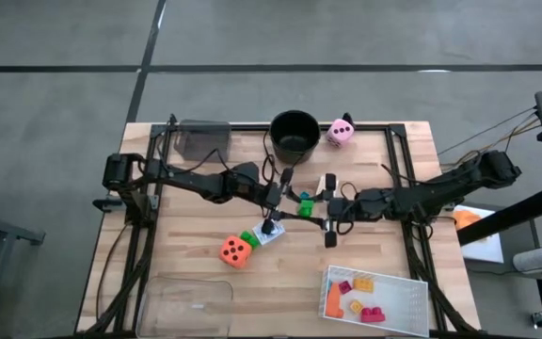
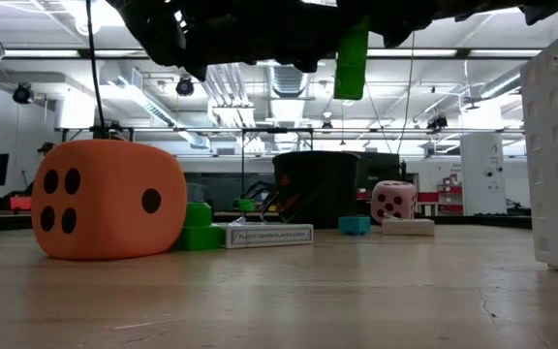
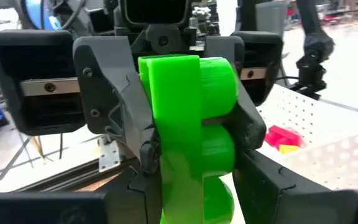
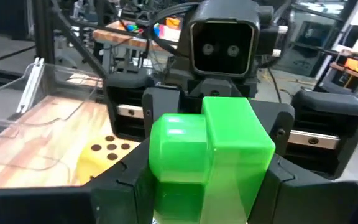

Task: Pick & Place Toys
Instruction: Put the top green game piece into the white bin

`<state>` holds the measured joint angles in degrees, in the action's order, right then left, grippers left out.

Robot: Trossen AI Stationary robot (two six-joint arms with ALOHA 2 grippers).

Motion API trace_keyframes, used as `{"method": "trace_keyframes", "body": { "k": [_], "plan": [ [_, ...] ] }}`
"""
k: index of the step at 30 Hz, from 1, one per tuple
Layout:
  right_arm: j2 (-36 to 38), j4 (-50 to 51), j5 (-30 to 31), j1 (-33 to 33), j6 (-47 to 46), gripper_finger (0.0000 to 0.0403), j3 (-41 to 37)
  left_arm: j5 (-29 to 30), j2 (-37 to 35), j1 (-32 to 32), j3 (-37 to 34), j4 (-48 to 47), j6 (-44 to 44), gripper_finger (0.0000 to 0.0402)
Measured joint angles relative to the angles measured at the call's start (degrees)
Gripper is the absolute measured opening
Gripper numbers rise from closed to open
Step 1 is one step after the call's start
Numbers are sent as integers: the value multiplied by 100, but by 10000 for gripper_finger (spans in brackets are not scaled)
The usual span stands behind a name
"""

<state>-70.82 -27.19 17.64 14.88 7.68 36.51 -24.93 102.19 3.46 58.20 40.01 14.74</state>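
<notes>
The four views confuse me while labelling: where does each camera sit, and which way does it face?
High: overhead, looking down on the wooden table, both arms meeting mid-table.
Low: table height, looking across at the orange dotted die; arms overhead.
Left wrist: faces the right gripper across the green plastic brick.
Right wrist: faces the left gripper.
Both wrist views share that brick.

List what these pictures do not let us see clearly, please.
- Low view: both claws, cut off by the top edge above the raised green plastic brick.
- High view: which claw grips that brick; too small.
- Low view: the black round bucket inside, hidden by its wall.
</notes>
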Motion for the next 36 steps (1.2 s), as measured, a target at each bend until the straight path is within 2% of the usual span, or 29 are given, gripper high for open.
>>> {"method": "trace_keyframes", "body": {
  "k": [4,7,11,15,22,28,36],
  "plan": [
    [57,118,9,98,90,162,-27,-124,-111,0,-141,-78,3,226],
    [72,107,22,177,139,162,-26,-8,-273,0,-383,-47,4,276],
    [138,133,36,336,154,162,-26,162,-587,0,-804,-53,-165,309],
    [329,462,29,700,25,162,-24,343,-905,-77,-1425,3,-385,313],
    [866,1421,-347,1575,-680,162,104,812,-1176,-155,-2259,912,-526,311],
    [884,1770,-354,2359,-1484,162,125,872,-1184,-151,-2280,955,-585,311],
    [638,2289,227,3085,-2752,162,136,944,-1180,-151,-2282,947,-585,312]
  ]
}}
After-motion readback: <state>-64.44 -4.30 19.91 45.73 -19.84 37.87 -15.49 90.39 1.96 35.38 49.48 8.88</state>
